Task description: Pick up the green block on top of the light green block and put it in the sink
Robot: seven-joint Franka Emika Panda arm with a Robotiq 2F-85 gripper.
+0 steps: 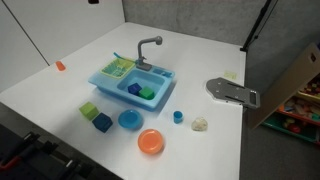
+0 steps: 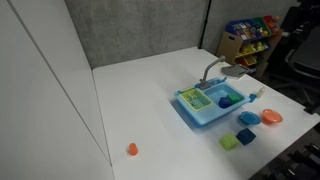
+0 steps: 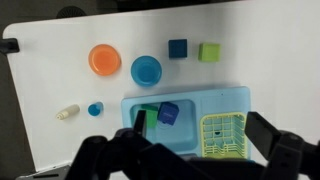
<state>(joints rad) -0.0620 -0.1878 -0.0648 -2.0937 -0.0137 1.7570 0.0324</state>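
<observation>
**A:** Where is the green block?

**B:** In the basin of the sink, just beside a blue block. The light green block sits alone on the table with nothing on top of it.

**A:** And the pincer?

**B:** It hangs high over the sink. In the wrist view its two fingers stand well apart with nothing between them.

**A:** Which way does the block lie from it?

**B:** Nearly straight below, a little toward the finger on the left of the wrist view. It's a cube, so there is no long axis to line up with.

**A:** So what is left to do?

**B:** I judge the placing done. If anything, the arm only needs to lift clear, keeping away from the faucet.
</observation>
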